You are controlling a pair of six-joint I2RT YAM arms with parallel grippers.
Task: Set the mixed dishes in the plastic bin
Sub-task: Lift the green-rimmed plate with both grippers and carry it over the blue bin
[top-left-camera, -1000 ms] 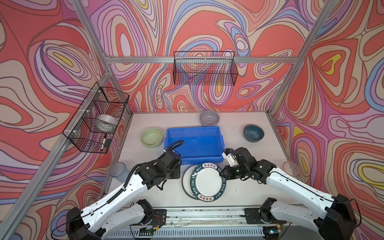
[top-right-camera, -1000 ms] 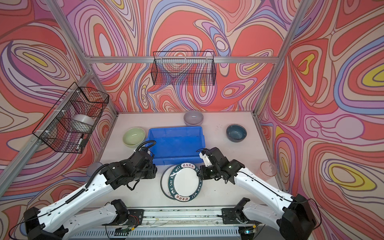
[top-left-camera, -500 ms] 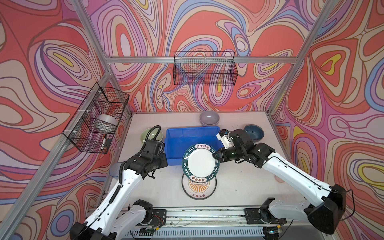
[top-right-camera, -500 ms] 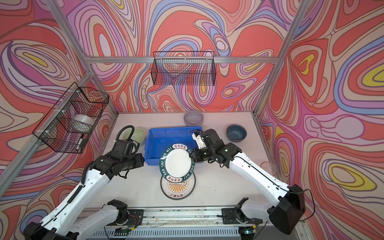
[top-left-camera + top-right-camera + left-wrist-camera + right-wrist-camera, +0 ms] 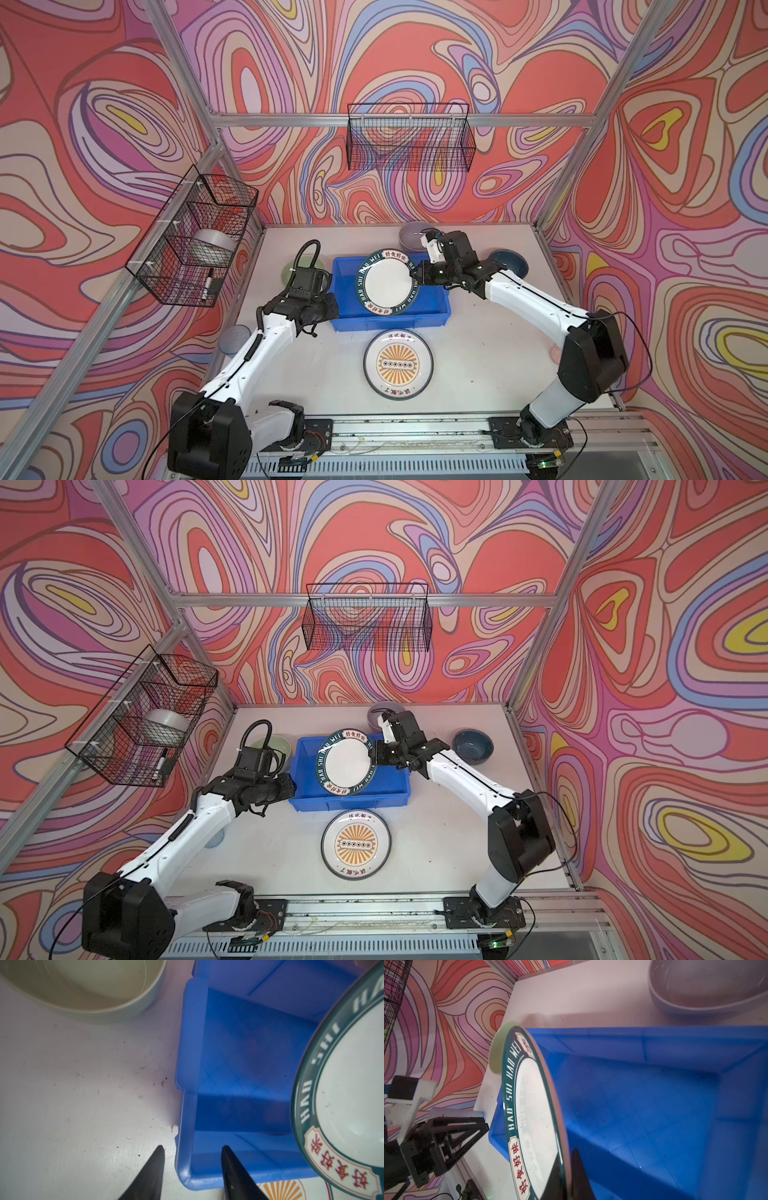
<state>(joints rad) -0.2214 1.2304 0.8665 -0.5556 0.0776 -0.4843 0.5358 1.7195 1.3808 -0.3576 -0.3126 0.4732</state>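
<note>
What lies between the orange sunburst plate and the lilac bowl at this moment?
The blue bin, with the green-rimmed plate held tilted over it by the right gripper. Both top views show this.

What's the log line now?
right tool: shut on green-rimmed plate, tilted over bin | left tool: open, straddling bin wall | sunburst plate: on table

left arm reaches forward with the elbow bent, its hand (image 5: 193, 1148) low, fingers parted. right arm stretches inward, its hand (image 5: 417, 277) clamped on the rim of the tilted green-rimmed plate (image 5: 384, 286).
</note>
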